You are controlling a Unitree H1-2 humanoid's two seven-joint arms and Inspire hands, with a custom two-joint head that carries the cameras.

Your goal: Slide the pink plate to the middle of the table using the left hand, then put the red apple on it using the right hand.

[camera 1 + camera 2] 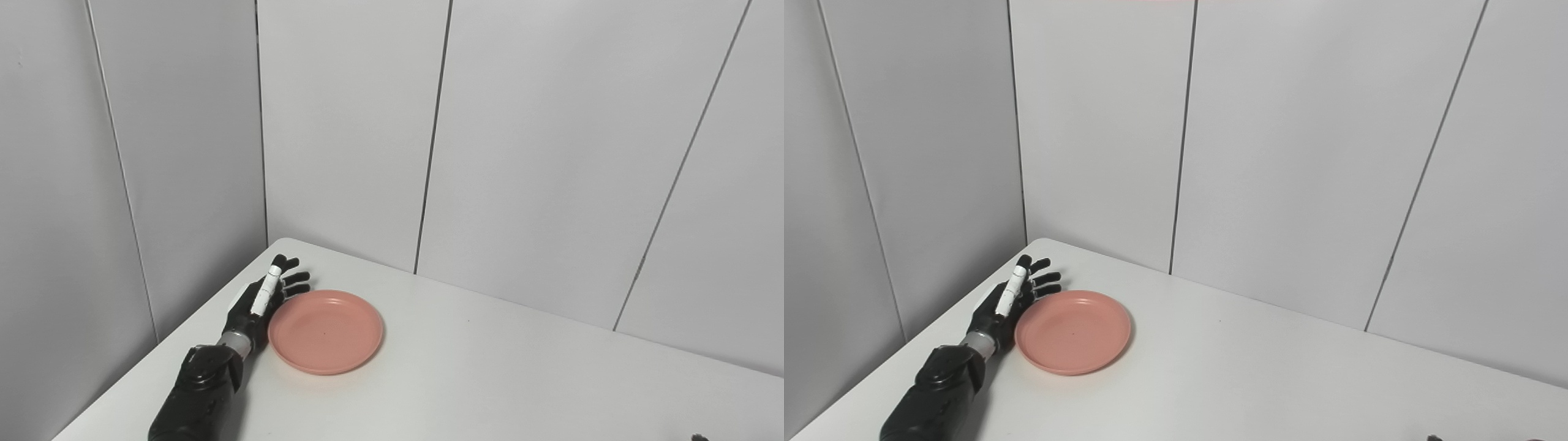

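The table [490, 367] is a plain white surface with a matte finish, its far corner tucked into the meeting of two walls; it runs down toward the lower edge on both sides, and its left edge slants from that corner to the bottom left. The walls [343, 122] are pale grey panels, split by thin dark vertical seams that lean slightly in both views; the light is even and soft, with only faint shadows under the things on the table.

The pink plate [325, 331] sits flat on the table near the left edge, well toward the far left corner rather than the middle; it is round and shallow, with a raised rim, and nothing lies in it. The left hand [263, 297] rests just beside the plate's left rim, its black fingers [296, 278] spread apart and stretched toward the corner, grasping nothing; whether the palm touches the rim I cannot tell; a white segment shows on one finger, and the dark forearm comes up from the bottom left.

Only a tiny dark speck of the right hand [697, 437] peeks in at the bottom right edge; whether its fingers are apart or closed I cannot tell.
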